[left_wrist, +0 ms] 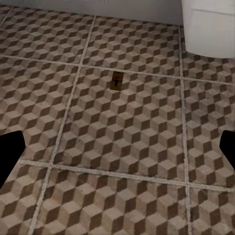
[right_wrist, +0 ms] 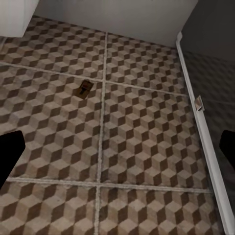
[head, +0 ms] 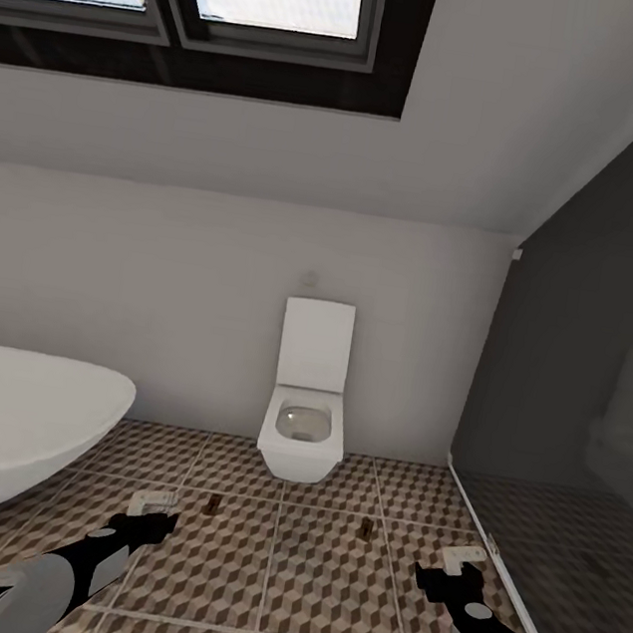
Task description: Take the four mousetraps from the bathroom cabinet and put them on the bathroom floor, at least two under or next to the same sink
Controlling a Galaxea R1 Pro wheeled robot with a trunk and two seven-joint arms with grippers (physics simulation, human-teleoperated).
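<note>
Head view: two mousetraps (head: 213, 505) lie between both grippers.

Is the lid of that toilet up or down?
Up. The toilet's lid stands upright against the wall, and the open bowl shows below it in the head view.

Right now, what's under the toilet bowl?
The toilet bowl's base hides the spot beneath it. In front of it, on the cube-pattern bathroom floor, lie two mousetraps, one left, one right. Nothing shows tucked against its base.
</note>
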